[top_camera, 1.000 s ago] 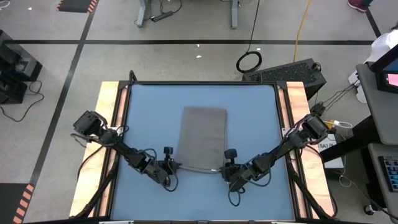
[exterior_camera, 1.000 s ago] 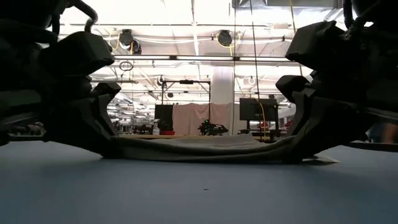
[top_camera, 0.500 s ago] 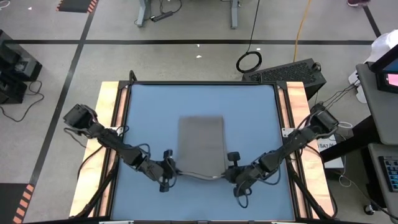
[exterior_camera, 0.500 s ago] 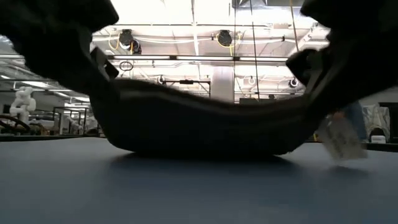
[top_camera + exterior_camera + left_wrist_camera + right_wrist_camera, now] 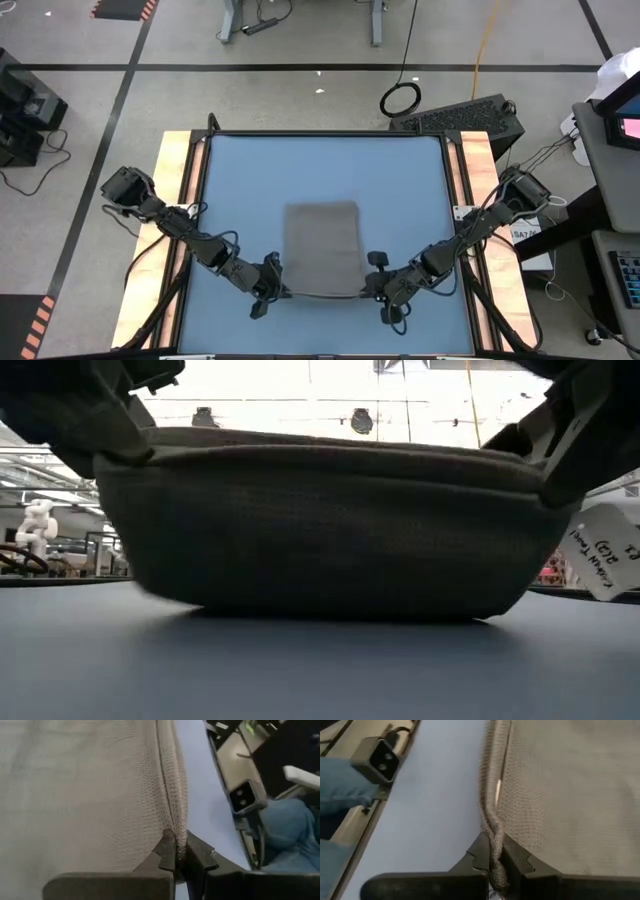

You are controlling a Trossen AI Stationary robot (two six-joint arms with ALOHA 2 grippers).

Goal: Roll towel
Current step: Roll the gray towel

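Note:
The grey-brown towel point(image 5: 322, 245) lies lengthwise on the blue table point(image 5: 240, 180). Its near edge point(image 5: 330, 455) is raised and the cloth below it hangs down to the tabletop. A white tag point(image 5: 605, 555) dangles at the near right corner. My left gripper point(image 5: 279, 290) is shut on the near left corner, and my right gripper point(image 5: 369, 290) is shut on the near right corner. The rest of the towel lies flat beyond them. My left gripper pinches the towel's near left corner point(image 5: 175, 832) between its two fingers, on the bunched near edge. It comes slanting down from the far left. The corner is lifted clear and the near edge runs almost taut across to the other gripper. My right gripper pinches the near right corner point(image 5: 492, 837) between its two fingers, with the crumpled near edge running along between them. It comes slanting down from the far right. The corner is held above the table, and the cloth behind it slopes down onto the tabletop.
Wooden rails point(image 5: 178, 200) run along the table's left and right sides. A small grey camera box point(image 5: 379, 756) sits by one rail. Bare blue tabletop lies beyond the towel's far edge and on both sides of it.
Both grippers have risen and drawn back toward the table's near edge, rolling at the wrist. The towel's near edge, which lay low on the table, is now lifted and stretched between them. The whole towel has slid toward the near edge.

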